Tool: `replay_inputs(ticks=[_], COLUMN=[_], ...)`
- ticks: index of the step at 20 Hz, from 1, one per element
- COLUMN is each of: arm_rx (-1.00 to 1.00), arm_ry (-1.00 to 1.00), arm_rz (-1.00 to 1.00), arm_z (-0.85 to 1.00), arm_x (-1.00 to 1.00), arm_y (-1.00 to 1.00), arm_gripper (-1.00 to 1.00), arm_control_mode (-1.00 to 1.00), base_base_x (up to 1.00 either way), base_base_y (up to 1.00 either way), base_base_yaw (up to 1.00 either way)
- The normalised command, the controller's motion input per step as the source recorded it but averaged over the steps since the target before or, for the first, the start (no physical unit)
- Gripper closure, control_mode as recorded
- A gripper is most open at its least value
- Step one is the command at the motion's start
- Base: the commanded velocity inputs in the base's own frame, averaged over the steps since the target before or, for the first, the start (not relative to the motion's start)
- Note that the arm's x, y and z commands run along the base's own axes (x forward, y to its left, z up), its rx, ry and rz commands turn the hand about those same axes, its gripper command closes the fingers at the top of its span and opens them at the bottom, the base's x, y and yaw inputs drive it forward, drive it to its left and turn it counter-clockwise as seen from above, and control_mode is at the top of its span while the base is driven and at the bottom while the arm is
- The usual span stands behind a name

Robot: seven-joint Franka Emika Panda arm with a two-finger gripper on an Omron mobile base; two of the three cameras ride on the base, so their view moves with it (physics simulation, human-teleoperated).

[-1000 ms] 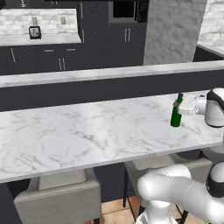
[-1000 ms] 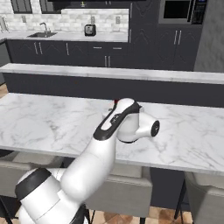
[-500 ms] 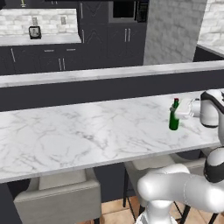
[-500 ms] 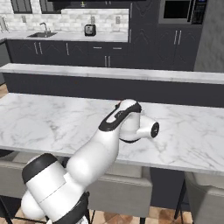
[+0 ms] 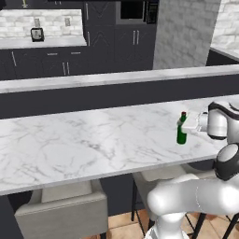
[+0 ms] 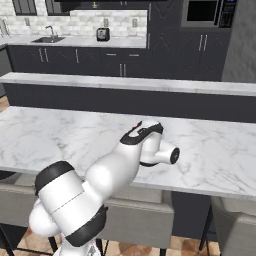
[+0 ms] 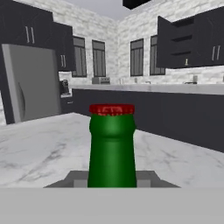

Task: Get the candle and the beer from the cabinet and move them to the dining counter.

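I have the beer [image 5: 181,132] held upright above the white marble worktop [image 5: 84,144], right of centre in the left base view, a green bottle with a red cap. The arm [image 5: 219,122] reaches in from the right edge of that frame, and its pale hand piece meets the bottle at about neck height. In the hand view the bottle neck [image 7: 112,146] stands in the middle of the frame, the red cap just above the centre, and the grey finger blocks sit close against it on both sides at the bottom. From that I read the jaws as partly closed around the neck and holding it; I see no gap between the fingers and the glass.

In the right base view the arm [image 6: 107,175] sweeps up from the lower left, and its wrist covers the spot above the worktop where the bottle is held; only a sliver of red [image 6: 138,123] peeks out above the dark wrist band.

Behind the worktop runs a dark raised ledge [image 5: 116,93] with a pale top. Beige stools [image 5: 63,210] are tucked under the near edge.

In the upper right of the hand view a black wall cabinet [image 7: 183,41] hangs with its door swung open, and a small pale thing [image 7: 186,62] stands on its lower shelf, too small for me to identify. A steel fridge [image 7: 30,83] stands at the left of that view.
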Motion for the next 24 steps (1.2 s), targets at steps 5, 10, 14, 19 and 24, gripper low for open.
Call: replay_inputs(ticks=[5, 10, 14, 19, 24], arm_rx=[0.00, 0.00, 0.02, 0.08, 0.05], arm_ry=[0.00, 0.00, 0.00, 0.00, 0.00], arm_rz=[0.00, 0.00, 0.00, 0.00, 0.00], arm_z=[-0.40, -0.25, -0.05, 0.00, 0.00], arm_x=[0.15, 0.20, 0.29, 0.38, 0.41], arm_y=[0.00, 0.00, 0.00, -0.10, -0.07], arm_gripper=[1.00, 1.00, 1.00, 1.00, 1.00], arm_control_mode=[-1.00, -1.00, -1.00, -1.00, -1.00], base_base_x=[0.00, 0.00, 0.00, 0.00, 0.00], base_base_y=[0.00, 0.00, 0.00, 0.00, 0.00], base_base_yaw=[0.00, 0.00, 0.00, 0.00, 0.00])
